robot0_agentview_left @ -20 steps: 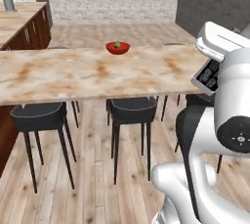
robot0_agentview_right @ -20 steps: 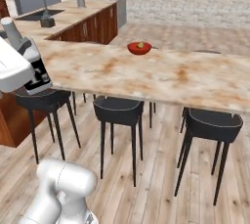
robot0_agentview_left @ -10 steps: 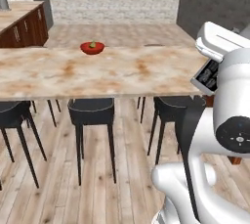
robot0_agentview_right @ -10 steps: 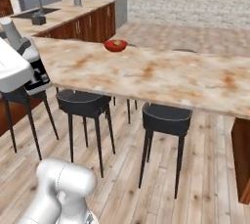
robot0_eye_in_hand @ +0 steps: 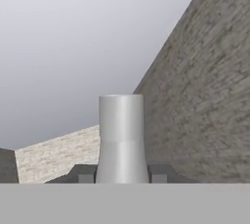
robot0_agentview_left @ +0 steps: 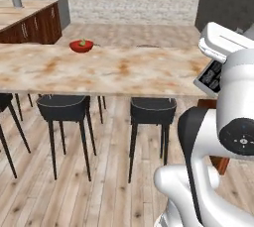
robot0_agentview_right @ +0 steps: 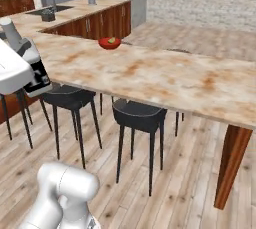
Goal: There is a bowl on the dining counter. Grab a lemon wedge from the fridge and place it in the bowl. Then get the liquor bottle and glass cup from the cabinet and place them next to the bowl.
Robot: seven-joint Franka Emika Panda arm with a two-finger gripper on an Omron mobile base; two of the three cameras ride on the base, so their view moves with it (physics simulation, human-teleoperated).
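Between the earlier frames and now, the whole scene has slid across both base views: in the left base view the red bowl (robot0_agentview_left: 81,46) has gone from near the middle to the left part of the picture and the stools have shifted left too. We read this as the base driving, not as any object moving; the bowl sits where it did on the dining counter (robot0_agentview_left: 129,72).

We note the bowl near the far edge of the marble-patterned counter, with a small yellow-green piece showing at its rim, most likely the lemon wedge, though it is too small to tell for sure. In the right base view the bowl (robot0_agentview_right: 109,42) lies toward the counter's left end. Two dark stools (robot0_agentview_left: 62,108) stand tucked under the counter's near edge, and a wooden leg (robot0_agentview_right: 231,165) carries the counter's right end.

In the hand view the gripper (robot0_eye_in_hand: 121,176) pinches a pale grey bottle (robot0_eye_in_hand: 121,137) between its fingers (robot0_eye_in_hand: 86,175), one finger tip pressed on each side of the bottle's wider lower part. The narrower neck stands upright in that view. Behind it we see a plain pale surface and a grey brick wall (robot0_eye_in_hand: 205,91).

In the right base view the bottle's top (robot0_agentview_right: 10,31) pokes above the hand, at the left edge near the counter's end.
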